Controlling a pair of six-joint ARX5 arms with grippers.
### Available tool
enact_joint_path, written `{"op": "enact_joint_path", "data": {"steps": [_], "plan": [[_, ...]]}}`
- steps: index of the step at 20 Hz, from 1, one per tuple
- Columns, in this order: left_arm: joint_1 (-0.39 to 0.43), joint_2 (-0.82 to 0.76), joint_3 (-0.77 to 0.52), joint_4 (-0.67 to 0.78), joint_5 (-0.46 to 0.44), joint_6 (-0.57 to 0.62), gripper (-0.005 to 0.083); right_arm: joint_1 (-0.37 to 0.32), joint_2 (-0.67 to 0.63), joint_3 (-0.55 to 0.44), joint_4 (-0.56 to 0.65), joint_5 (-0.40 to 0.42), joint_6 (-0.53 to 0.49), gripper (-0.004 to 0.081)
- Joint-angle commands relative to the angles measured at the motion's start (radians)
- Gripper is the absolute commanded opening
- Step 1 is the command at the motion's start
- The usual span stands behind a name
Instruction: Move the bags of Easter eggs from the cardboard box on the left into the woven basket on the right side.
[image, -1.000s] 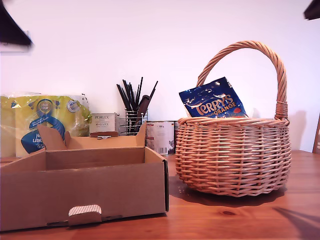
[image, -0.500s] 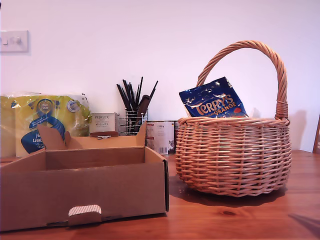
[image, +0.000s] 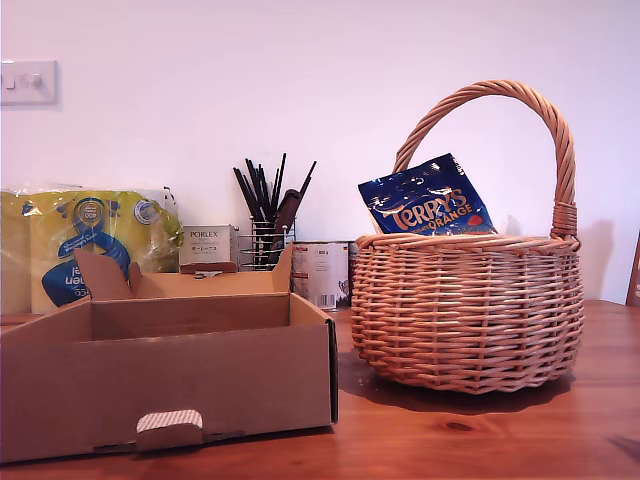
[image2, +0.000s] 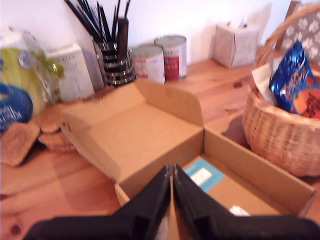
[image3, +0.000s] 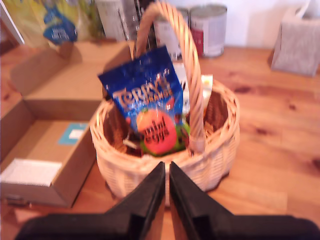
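Towel pack (image: 85, 240) at ext. view's left, white carton (image: 207, 245) beside it. Pen holder (image: 264, 243) w/ dark pens, two tins (image2: 161, 56) on wooden desk (image: 480, 430). Tissue box (image3: 299, 41) near tins.

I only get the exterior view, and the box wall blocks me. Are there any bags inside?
Observer: None that I can see. The first wrist view shows the box floor with only a blue-and-white label on it.
Operator: Is the blue bag alone in the basket?
Observer: No. The second wrist view shows a white pouch in the basket beside the Terry's bag.
Operator: Where are the grippers?
Observer: My first gripper is over the box and my second gripper faces the basket. Both are shut and empty.
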Motion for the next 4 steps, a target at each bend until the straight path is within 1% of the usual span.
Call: {"op": "enact_joint_path", "data": {"steps": [1, 4], "plan": [[-0.001, -0.002, -0.021, -0.010, 0.000, -0.008, -0.0019, 0.005, 0.000, 0.013, -0.011, 0.003, 0.000, -0.0013], [-0.001, -0.002, -0.021, -0.035, 0.000, -0.008, -0.0019, 0.005, 0.000, 0.013, -0.029, 0.003, 0.000, -0.0013]]}}
